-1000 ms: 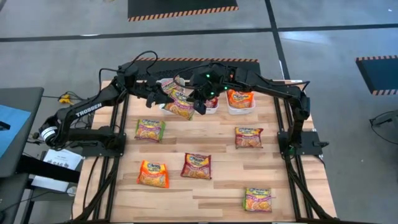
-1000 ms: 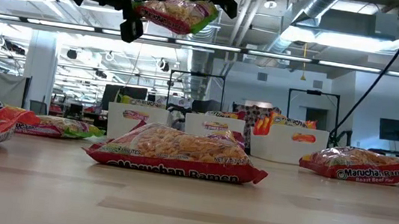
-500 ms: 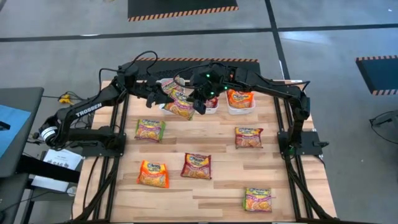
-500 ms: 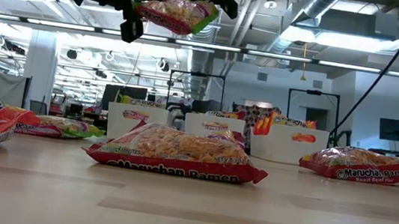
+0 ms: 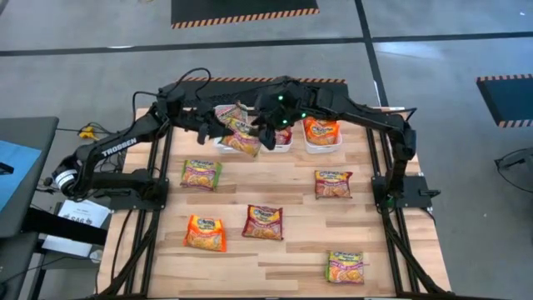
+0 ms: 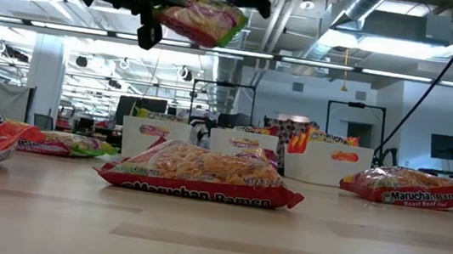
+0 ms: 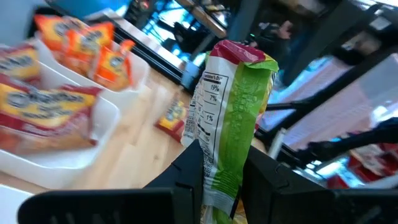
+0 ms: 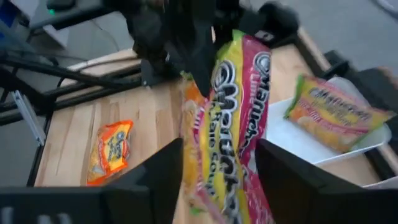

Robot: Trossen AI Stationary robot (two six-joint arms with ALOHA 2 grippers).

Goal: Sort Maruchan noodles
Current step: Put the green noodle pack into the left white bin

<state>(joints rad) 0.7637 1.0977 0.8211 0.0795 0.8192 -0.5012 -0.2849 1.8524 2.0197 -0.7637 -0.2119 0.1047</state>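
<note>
A Maruchan noodles packet (image 5: pixel 241 140) with green and maroon trim hangs high above the table's far middle, in front of three white bins. My left gripper (image 5: pixel 218 133) is shut on it. My right gripper (image 5: pixel 268 132) is open. Its fingers (image 8: pixel 163 171) stand apart on either side of the packet's other end (image 8: pixel 236 124), and in the low view they are just above the packet (image 6: pixel 200 17). Several more packets lie flat on the table, among them a green one (image 5: pixel 201 173), an orange one (image 5: pixel 206 232) and a maroon one (image 5: pixel 263 222). My left gripper pinches the end of the packet nearest to it (image 7: pixel 219 186) between its two fingers (image 7: pixel 189 171). The fingers come roughly level from the table's left. The packet is lifted clear and sticks out past the fingers toward the right gripper, with its sealed far end (image 7: pixel 242 53) free.
The three white bins (image 5: pixel 322 137) (image 5: pixel 279 140) (image 5: pixel 226 112) stand along the far edge with packets in them. Two more packets (image 5: pixel 333 183) (image 5: pixel 346 267) lie on the right half. Bare wood shows between the packets at the middle and near edge.
My right gripper has opened and let go of the packet's end, drawing slightly up and away. The packet stays in my left gripper's hold and has tipped a little, with its freed end sagging.
</note>
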